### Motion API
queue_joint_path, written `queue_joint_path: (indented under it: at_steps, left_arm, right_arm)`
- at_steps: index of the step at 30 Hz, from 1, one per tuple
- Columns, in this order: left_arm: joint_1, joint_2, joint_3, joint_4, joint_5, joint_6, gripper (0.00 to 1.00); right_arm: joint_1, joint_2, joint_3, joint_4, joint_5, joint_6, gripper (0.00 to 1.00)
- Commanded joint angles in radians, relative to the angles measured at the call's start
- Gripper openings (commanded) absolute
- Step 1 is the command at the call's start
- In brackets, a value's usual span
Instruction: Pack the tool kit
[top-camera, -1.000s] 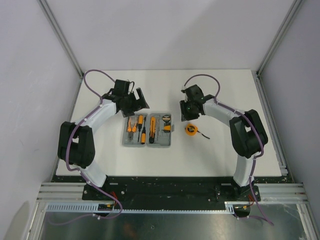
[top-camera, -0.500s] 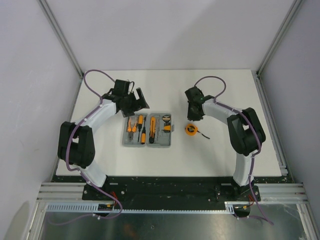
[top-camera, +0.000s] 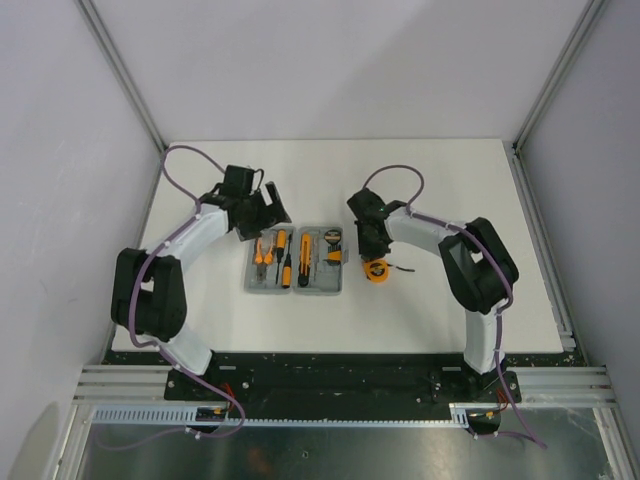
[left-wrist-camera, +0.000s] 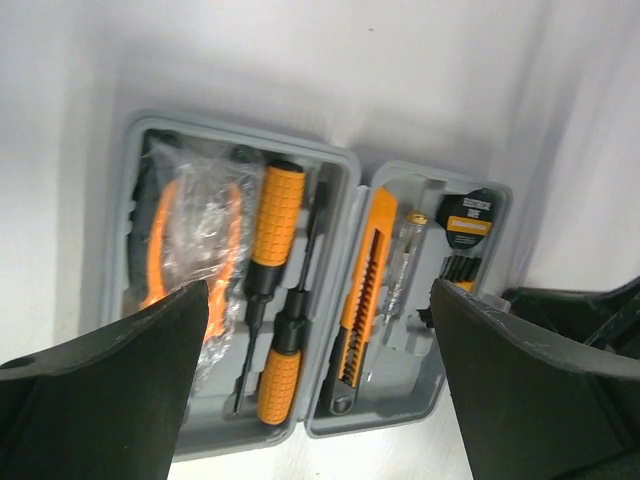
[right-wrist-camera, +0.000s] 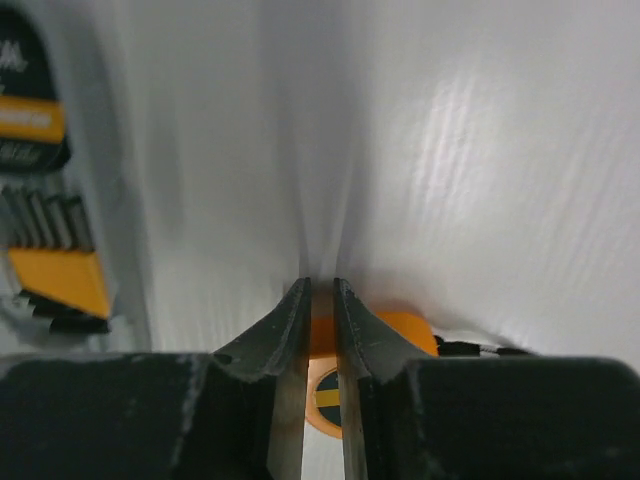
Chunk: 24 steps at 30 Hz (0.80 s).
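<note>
Tape measure (top-camera: 377, 270): lying on the tabletop (top-camera: 450, 200) just beside the right edge of the case (top-camera: 296, 290) and outside it. It looks like the 1 tool not packed.
Tape measure handling: I'd judge it light, hard-shelled and smooth, so it could skid or twist out of a pinch. It is best taken across the round body, clear of the thin black tail (right-wrist-camera: 470, 348) trailing off its side.
Case: open flat near the middle of the tabletop, its 2 halves side by side. The plastic is thin and grey, probably light enough to slide if nudged, so a tool should be pressed downward to seat it, not sideways.
Contents: bagged pliers (left-wrist-camera: 190, 240) and 2 screwdrivers (left-wrist-camera: 275, 215) in the left half, knife (left-wrist-camera: 365, 270) and bit holder (left-wrist-camera: 468, 218) in the right.
Right fingers (right-wrist-camera: 285, 330): down over the tape measure and drawn to a narrow slit with orange showing in it. I can't tell whether they truly clamp it.
Left fingers (left-wrist-camera: 120, 380): spread wide, holding nothing, hovering above the case's far-left end.
</note>
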Motion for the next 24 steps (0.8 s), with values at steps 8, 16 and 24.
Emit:
queue_joint_path:
  at_steps: [8, 16, 24]
  left_arm:
    - [0.106, -0.166, -0.123, 0.012, -0.106, -0.040, 0.96]
    - [0.142, -0.186, -0.151, 0.014, -0.100, -0.042, 0.96]
    - [0.148, -0.181, -0.156, 0.013, -0.098, -0.034, 0.97]
  right_arm:
    - [0.022, -0.147, -0.009, -0.095, 0.027, -0.036, 0.55]
    - [0.039, -0.175, -0.010, -0.182, 0.018, -0.086, 0.81]
    - [0.067, -0.138, -0.020, -0.317, 0.014, -0.054, 0.86]
